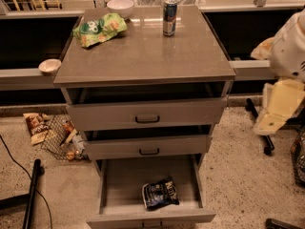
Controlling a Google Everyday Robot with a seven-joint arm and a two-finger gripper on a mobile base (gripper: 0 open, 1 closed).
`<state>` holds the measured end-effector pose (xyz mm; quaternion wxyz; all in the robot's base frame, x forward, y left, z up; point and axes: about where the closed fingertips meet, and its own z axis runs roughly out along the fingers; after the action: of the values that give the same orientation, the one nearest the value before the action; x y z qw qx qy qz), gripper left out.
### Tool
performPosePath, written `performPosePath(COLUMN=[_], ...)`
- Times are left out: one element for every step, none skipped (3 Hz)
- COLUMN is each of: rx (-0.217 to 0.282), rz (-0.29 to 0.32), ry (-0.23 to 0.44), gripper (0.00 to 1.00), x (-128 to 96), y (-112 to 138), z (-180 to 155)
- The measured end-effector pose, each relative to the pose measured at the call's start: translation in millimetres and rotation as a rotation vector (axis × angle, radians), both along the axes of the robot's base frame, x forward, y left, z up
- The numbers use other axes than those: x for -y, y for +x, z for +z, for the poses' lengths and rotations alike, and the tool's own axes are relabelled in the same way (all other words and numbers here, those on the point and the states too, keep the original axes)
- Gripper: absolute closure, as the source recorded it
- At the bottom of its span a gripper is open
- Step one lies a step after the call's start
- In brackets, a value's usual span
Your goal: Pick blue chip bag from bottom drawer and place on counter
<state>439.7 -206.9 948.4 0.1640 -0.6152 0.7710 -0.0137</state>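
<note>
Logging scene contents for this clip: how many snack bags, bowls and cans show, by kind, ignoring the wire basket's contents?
Snack bags: 3 (green bag on counter, blue chip bag in bottom drawer, brown-and-white bag on floor)
Bowls: 2 (white bowl, small bowl)
Cans: 1
Total: 6
Tool: right of the counter, above the floor

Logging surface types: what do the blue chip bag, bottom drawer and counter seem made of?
The blue chip bag: probably foil or plastic film, crumpled, with shiny creases. The bottom drawer: grey wood-look board, matte; perhaps laminate. The counter: smooth stone-look slab, slightly glossy, with light reflections near the can. The gripper is at the right, beside the cabinet, away from all three.
</note>
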Motion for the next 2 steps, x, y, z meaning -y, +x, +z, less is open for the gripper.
performPosePath(rx=[-0.029,-0.058], rz=[0.063,0.124], ry=[0.057,0.134], gripper=[0.00,0.00], x=[-18.5,-39.1], y=[-0.8,1.1], z=[-49.6,-104.5])
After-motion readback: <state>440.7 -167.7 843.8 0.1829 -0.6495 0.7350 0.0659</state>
